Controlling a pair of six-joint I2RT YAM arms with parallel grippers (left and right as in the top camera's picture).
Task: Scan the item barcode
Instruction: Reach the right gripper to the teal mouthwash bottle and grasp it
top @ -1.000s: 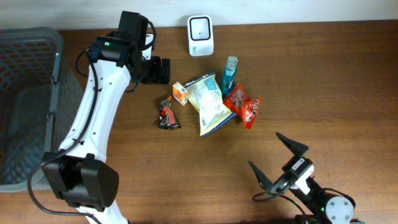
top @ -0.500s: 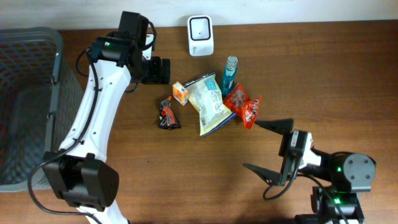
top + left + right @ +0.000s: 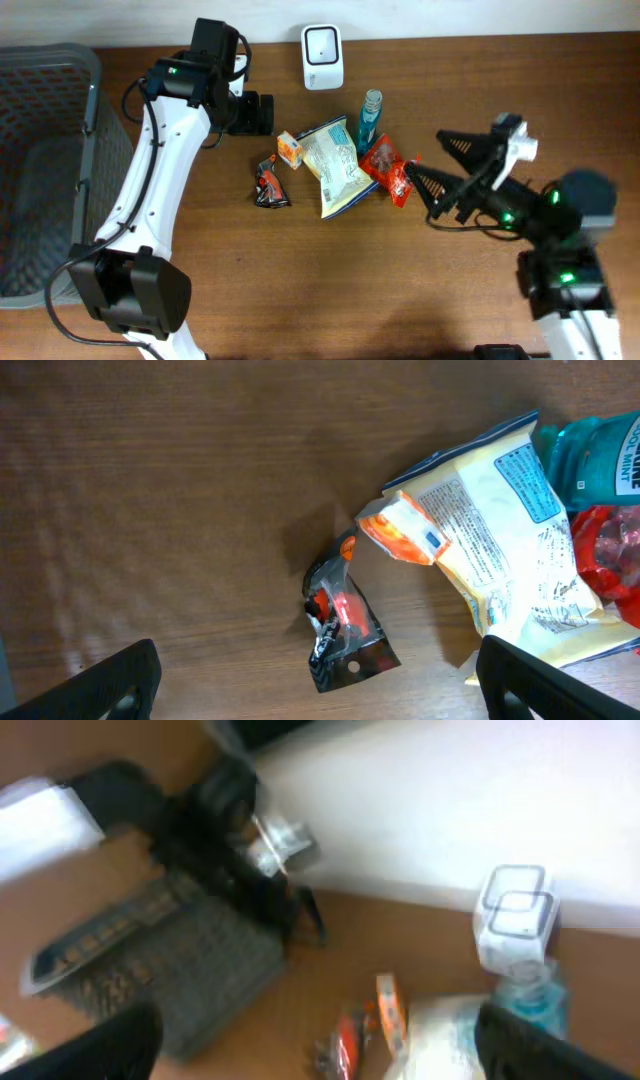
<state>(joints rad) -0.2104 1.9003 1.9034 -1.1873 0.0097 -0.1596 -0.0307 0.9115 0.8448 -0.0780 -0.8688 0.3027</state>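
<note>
Five small grocery items lie bunched at the centre of a brown wooden table [image 3: 520, 70], none of them lifted, so the task appears to be at its opening step: choosing and reaching for something to scan. From left to right in the overhead view they are a small black and red sachet [image 3: 270, 186], a small orange and white carton [image 3: 290, 149], a white and yellow foil snack bag [image 3: 335, 165], a clear blue plastic bottle [image 3: 371, 116] lying at the bag's upper right, and a red crinkled snack packet [image 3: 391, 170]. A white barcode scanner [image 3: 322, 57] stands at upper centre, near the pile but apart from it. The left pincer [image 3: 258, 114] hovers just left of the carton, released and holding nothing. The right pincer [image 3: 423, 152] points in from the right of the frame, also spread wide and empty, its tips just beside the red packet. The next move probably calls for closing on one item, lifting it clear and turning its printed code toward the scanner's face. The carton, bottle and red packet all touch the bag, so a grab may drag neighbours along. A grey mesh basket [image 3: 40, 150] sits at the left edge, well apart.
</note>
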